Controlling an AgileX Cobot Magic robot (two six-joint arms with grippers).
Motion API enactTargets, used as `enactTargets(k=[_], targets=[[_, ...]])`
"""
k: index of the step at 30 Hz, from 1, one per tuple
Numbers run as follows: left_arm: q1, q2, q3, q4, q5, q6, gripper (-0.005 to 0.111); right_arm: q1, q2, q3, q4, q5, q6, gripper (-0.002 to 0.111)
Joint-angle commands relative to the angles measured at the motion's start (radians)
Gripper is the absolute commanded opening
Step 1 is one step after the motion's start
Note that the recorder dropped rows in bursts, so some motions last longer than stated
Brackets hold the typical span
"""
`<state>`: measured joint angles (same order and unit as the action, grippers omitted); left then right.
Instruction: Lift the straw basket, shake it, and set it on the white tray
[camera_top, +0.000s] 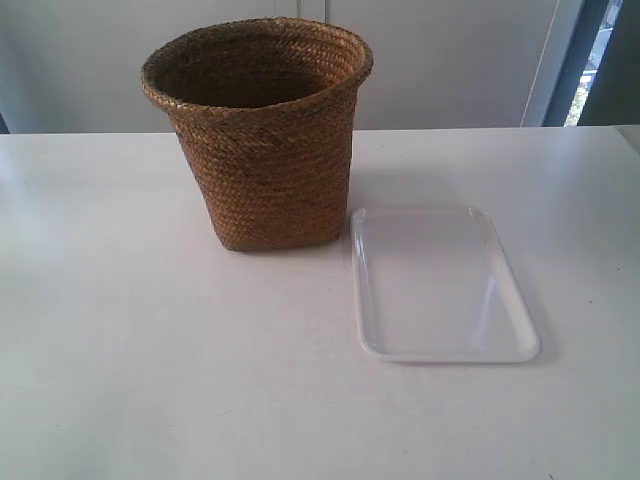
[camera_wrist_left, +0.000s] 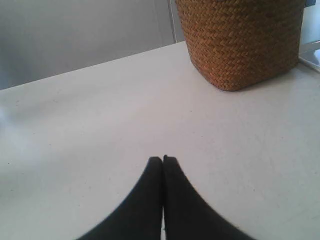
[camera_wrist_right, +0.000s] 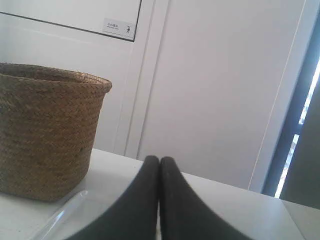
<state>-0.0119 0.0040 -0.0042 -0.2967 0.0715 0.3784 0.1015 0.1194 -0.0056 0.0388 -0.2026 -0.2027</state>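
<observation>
White table fills the foreground of the exterior view; on it the straw basket stands upright, mouth up; the white tray lies just beside its base, long side running away from that camera, though whether they touch cannot be told; the left gripper and the right gripper are each pressed closed on nothing; both wrist views show the basket ahead, apart from the tips; judging by the tray's edge, the right gripper sits on the tray's side, the left opposite; both must open first.
</observation>
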Motion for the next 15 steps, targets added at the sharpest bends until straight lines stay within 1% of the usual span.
enactTargets(k=[1,5,7,8,10,11,12,14,15], targets=[[0.0,-0.004,0.004,-0.008,-0.056,0.021,0.0,-0.003,-0.005,0.006,-0.006,-0.001,-0.003,0.0],[0.0,-0.004,0.004,-0.008,-0.117,0.021,0.0,-0.003,-0.005,0.006,-0.006,-0.001,-0.003,0.0],[0.0,-0.004,0.004,-0.012,-0.123,0.009,0.0,-0.003,-0.005,0.006,-0.006,-0.001,-0.003,0.0],[0.0,-0.004,0.004,-0.034,-0.123,-0.029,0.0,-0.003,-0.005,0.006,-0.006,-0.001,-0.003,0.0],[0.0,-0.004,0.004,-0.169,-0.116,-0.258,0.0,-0.003,-0.005,0.006,-0.006,-0.001,-0.003,0.0],[0.0,-0.004,0.004,-0.212,-0.107,-0.335,0.0,-0.003,-0.005,0.006,-0.006,-0.001,-0.003,0.0],[0.0,-0.004,0.004,-0.221,-0.102,-0.36,0.0,-0.003,-0.005,0.006,-0.006,-0.001,-0.003,0.0],[0.0,-0.004,0.004,-0.221,-0.115,-0.351,0.0,-0.003,-0.005,0.006,-0.006,-0.001,-0.003,0.0],[0.0,-0.004,0.004,-0.221,-0.16,-0.351,0.0,-0.003,-0.005,0.006,-0.006,-0.001,-0.003,0.0]])
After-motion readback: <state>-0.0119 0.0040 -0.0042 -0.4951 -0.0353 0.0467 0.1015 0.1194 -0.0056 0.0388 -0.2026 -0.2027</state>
